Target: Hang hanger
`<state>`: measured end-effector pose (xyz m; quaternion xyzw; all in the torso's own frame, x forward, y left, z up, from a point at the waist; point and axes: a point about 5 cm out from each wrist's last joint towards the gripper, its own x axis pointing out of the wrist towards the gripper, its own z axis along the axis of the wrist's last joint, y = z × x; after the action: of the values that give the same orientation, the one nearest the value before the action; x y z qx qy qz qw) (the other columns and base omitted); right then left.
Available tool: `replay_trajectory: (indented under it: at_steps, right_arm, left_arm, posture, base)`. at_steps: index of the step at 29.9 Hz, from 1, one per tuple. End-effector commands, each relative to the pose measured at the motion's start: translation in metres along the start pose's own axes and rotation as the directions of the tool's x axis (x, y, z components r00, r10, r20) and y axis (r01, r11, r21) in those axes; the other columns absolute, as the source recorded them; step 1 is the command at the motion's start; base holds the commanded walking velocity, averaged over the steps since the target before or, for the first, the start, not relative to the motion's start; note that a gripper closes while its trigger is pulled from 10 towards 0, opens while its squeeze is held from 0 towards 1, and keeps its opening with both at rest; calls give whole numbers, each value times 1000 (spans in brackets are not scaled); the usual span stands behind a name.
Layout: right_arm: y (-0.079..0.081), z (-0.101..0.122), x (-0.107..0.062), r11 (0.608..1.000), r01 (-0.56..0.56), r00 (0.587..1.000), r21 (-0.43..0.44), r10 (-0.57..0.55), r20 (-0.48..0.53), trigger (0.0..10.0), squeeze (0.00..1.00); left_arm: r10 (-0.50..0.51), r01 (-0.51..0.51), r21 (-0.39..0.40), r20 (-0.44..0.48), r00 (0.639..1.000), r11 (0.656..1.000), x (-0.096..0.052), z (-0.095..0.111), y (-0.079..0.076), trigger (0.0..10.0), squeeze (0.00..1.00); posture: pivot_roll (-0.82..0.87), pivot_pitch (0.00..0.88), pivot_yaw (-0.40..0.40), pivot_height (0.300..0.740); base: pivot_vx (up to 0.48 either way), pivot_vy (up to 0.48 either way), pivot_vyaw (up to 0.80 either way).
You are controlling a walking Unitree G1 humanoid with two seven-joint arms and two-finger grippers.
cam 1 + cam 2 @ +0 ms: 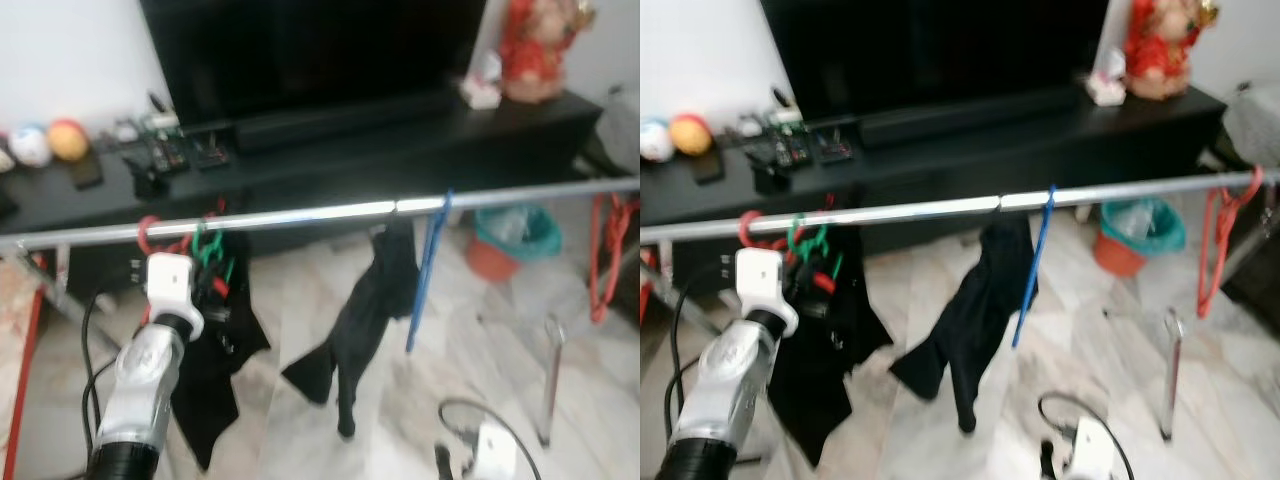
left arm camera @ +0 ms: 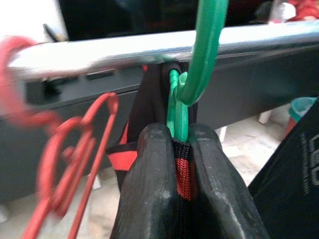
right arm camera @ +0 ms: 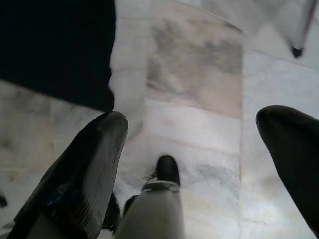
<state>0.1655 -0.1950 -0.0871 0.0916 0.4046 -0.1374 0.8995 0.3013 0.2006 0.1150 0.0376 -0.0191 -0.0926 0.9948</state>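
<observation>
Left gripper (image 2: 180, 149): fingers pinched on the green hanger (image 2: 192, 69) and its black-red garment (image 2: 183, 172), hook in front of the silver rail (image 1: 320, 214). Beside it on the rail, a red hanger (image 2: 60, 149). Right gripper (image 3: 199, 144): spread wide, empty, low beneath the rail above marble floor (image 3: 194, 89).

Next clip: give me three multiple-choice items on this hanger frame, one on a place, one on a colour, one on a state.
1. Where is the green hanger's hook?
A. On the floor
B. In front of the metal rail
C. On the TV stand

2. What colour is the hanger beside the black garment at mid-rail?
A. Blue
B. Yellow
C. White

3. How is the left end effector?
A. Wide open
B. Shut on the green hanger
C. Resting on the floor

Answers:
1 B: the green hanger curves in front of the metal rail.
2 A: a blue hanger hangs next to the black garment.
3 B: the left end effector pinches the hanger's neck together with dark fabric, while the right end effector is open above the floor.
</observation>
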Motion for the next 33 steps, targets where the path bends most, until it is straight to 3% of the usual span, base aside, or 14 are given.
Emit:
replay_trajectory:
  at_steps: [1, 4, 11, 21, 27, 33]
  right_arm:
    - [-4, -3, -1, 1000, 11, 1000, -9, -11, -8, 10000, 0]
    - [-2, -4, -1, 1000, 9, 1000, -7, -9, -11, 10000, 0]
    - [-1, -7, -2, 1000, 12, 1000, 0, -12, -24, 10000, 0]
    - [-2, -10, -3, 1000, 22, 999, 12, -21, -30, 10000, 0]
    - [-3, -12, -3, 1000, 22, 999, 16, -21, -42, 10000, 0]
    - [-4, -11, -3, 1000, 21, 999, 14, -21, -36, 10000, 0]
  left_arm:
    - [-80, 79, 22, 41, 996, 997, 5, 15, -9, 10000, 0]
    - [-119, 121, 47, -28, 992, 992, 5, 6, -13, 10000, 0]
    - [-138, 141, 35, -72, 988, 989, 14, -3, -24, 10000, 0]
    - [-100, 100, -19, -22, 995, 995, 33, 5, -30, 10000, 0]
    - [-108, 108, -17, -18, 994, 994, 33, 5, -31, 10000, 0]
    - [-98, 98, -15, -18, 995, 995, 32, 3, -27, 10000, 0]
  posture:
    - [-27, 0, 39, 740]
    - [-24, 0, 44, 740]
    - [-29, 0, 56, 740]
    - [-45, 0, 67, 740]
    - [-42, 0, 66, 740]
    - [-41, 0, 65, 740]
  base:
    - [0, 0, 0]
    - [0, 0, 0]
    - [0, 0, 0]
    - [0, 0, 0]
    - [0, 0, 0]
    - [0, 0, -578]
